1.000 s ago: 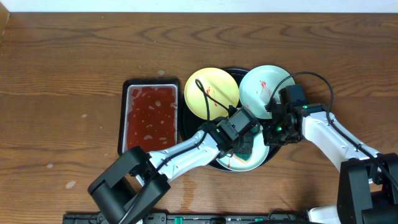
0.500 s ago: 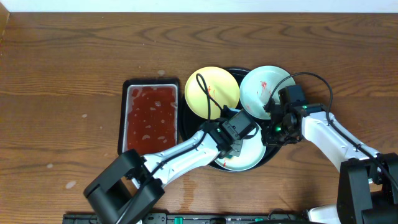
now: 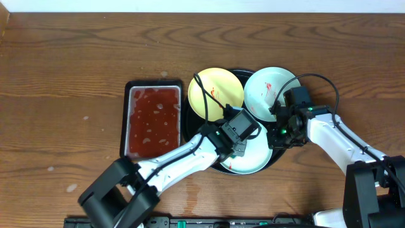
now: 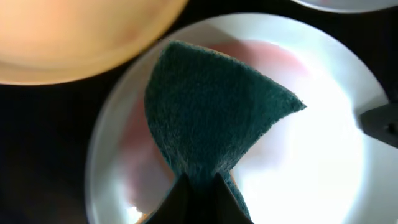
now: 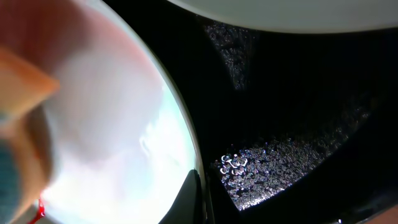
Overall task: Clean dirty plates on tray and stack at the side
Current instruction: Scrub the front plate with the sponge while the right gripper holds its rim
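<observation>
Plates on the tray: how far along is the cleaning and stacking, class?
Done: none stacked; all on the tray. In hand: left end effector presses a green sponge on the near plate, right end effector pinching its rim. Left: red-smeared yellow plate, far mint plate, stacking.

A brown wooden table (image 3: 76,63) carries a round black tray (image 3: 244,72) right of centre. Just left of that tray, almost touching its rim, sits a dark rectangular tray (image 3: 124,120) of reddish liquid. Farther left, pale specks (image 3: 85,117) dot the wood.
</observation>
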Available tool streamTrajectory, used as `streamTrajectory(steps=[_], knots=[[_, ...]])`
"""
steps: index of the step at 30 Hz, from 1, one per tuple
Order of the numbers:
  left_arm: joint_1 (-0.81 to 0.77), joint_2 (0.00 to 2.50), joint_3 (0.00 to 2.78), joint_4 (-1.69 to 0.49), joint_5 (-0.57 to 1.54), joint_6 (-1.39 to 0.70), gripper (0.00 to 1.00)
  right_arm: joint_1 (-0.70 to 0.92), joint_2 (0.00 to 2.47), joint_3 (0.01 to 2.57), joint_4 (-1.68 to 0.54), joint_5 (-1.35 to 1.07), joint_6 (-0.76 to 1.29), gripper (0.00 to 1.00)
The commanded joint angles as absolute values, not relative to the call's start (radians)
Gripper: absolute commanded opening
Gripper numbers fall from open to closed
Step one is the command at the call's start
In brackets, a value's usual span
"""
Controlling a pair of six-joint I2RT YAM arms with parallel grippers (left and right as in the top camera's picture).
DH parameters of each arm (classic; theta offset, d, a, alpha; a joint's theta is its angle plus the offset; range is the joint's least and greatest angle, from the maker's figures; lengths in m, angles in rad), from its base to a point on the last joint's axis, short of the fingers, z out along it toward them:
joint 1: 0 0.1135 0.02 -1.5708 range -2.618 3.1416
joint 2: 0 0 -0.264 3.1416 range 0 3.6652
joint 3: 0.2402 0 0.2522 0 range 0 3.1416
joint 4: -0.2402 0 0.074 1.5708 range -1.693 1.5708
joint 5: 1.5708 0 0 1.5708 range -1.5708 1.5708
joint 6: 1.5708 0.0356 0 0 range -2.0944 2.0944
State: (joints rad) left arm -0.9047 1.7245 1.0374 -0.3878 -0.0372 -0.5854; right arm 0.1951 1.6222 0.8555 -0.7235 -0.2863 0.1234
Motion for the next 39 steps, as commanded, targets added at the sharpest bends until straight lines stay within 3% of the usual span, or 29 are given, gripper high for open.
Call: streamTrajectory(steps=[1,11,16,19,28,39], knots=[[-0.901,1.779,1.029,-0.352,0.075,-0.624,0.08,0.198,1.628,0.867,-0.726,-0.27,0.119,0.01],[-0.902,1.803,1.029,-0.239,0.365,-0.625,0.08,0.198,1.628,0.867,-0.727,-0.27,0.119,0.01],[-0.902,1.798,1.029,-0.234,0.384,-0.625,0.08,0.198,1.628,0.867,-0.729,-0.27,0.119,0.01],[-0.902,1.798,1.029,-0.249,0.329,-0.625,0.08,0.198,1.628,0.867,-0.732,-0.27,0.119,0.01],[-0.901,1.798,1.029,-0.359,-0.09,-0.622,0.08,0.198,1.628,0.867,-0.733,-0.27,0.119,0.01],[-0.88,1.728,1.031,-0.366,-0.132,-0.546,0.08,0.198,1.628,0.867,-0.737,-0.271,0.119,0.01]])
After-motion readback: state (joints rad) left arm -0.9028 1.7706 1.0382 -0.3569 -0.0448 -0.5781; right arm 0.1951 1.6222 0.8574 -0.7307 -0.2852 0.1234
